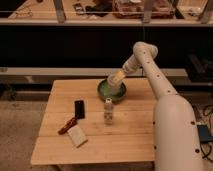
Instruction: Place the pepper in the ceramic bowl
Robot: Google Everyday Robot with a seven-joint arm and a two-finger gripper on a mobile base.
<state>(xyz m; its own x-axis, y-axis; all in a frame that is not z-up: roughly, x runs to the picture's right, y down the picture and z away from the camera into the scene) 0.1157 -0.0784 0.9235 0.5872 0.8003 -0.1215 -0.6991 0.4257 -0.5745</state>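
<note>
The pepper [66, 125], a small slender red-orange chilli, lies on the wooden table [125, 145] near its left side, touching the pale sponge-like block beside it. At the far middle of the table stands the ceramic bowl [110, 91], round, dark green with a paler inside. My gripper [117, 78] hangs just above the bowl's far right rim, open, with nothing in it. The white arm reaches in from the right. The pepper is well apart from the gripper, off to the front left.
A pale sponge block [77, 135] lies right of the pepper. A black flat slab [79, 108] lies behind them. A small white container [108, 111] stands upright in front of the bowl. The robot's white body [175, 135] covers the table's right end.
</note>
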